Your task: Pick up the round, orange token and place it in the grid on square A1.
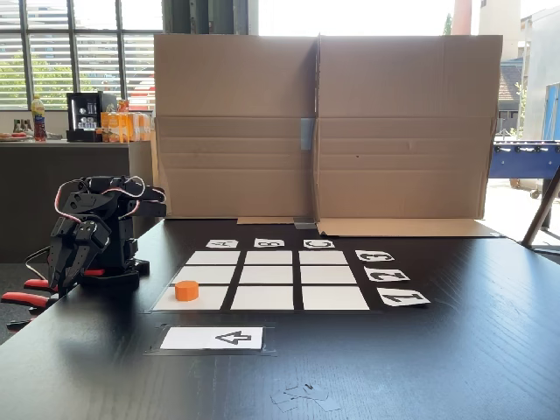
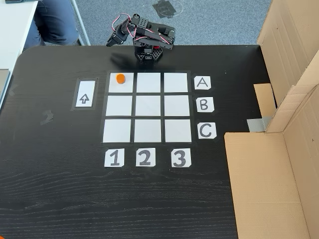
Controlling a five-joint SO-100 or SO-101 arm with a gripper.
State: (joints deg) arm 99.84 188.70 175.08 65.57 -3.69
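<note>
On the near-left cell of the grid (image 1: 271, 276) as one fixed view has it, the token (image 1: 186, 290) sits flat on its round face, and from above, in the other fixed view, that token (image 2: 120, 78) lies in the top-left square, level with the A label (image 2: 202, 82) and in the column over the 1 label (image 2: 114, 158), a little off the cell's middle towards its upper edge. That reads as A1, so by my judgement the placing is done and the piece stands where the task wants it, clear of the dark gaps. Beside the grid lies the arrow card (image 2: 84, 94), apart from the cells. Now the arm: it's folded up tight over its base at the table's edge, well apart from the token, with the gripper (image 1: 68, 262) drooping downward off to the side. Its fingers look drawn close together with nothing between them, though they're small and dark here. Behind it all stands the cardboard screen (image 1: 324, 122).
</note>
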